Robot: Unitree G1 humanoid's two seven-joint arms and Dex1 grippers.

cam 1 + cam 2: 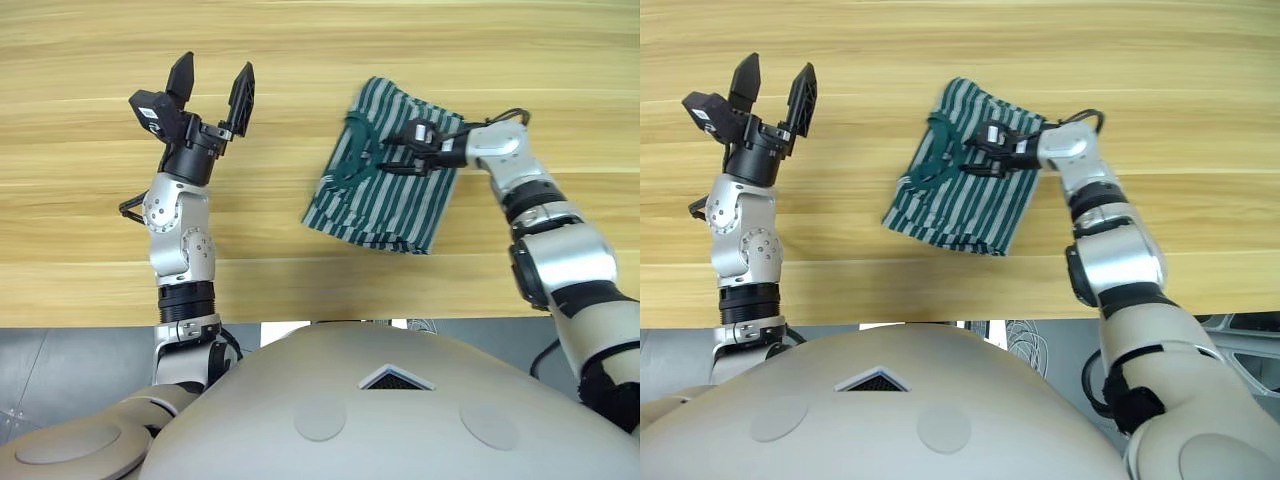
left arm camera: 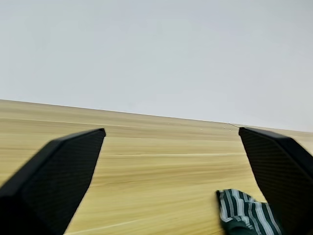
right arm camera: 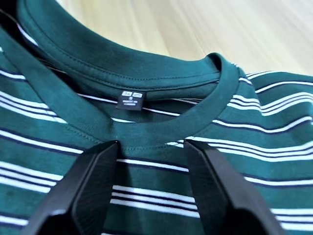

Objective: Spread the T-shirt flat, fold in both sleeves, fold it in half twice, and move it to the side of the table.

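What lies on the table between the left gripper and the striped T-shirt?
Only bare wooden table lies between the left gripper and the T-shirt, as the left eye view shows.

one t-shirt (image 1: 372,215), one table (image 1: 90,215), two claws: left claw (image 1: 212,86), right claw (image 1: 386,160).

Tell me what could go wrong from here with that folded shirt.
1. The right pincer is open over the T-shirt, just below the collar. If it shuts there, it may pinch only the top layer, and a pull could drag the folds apart.
2. The left pincer is raised and open, well apart from the shirt. Nothing steadies the other side, so the bundle might twist on the table.
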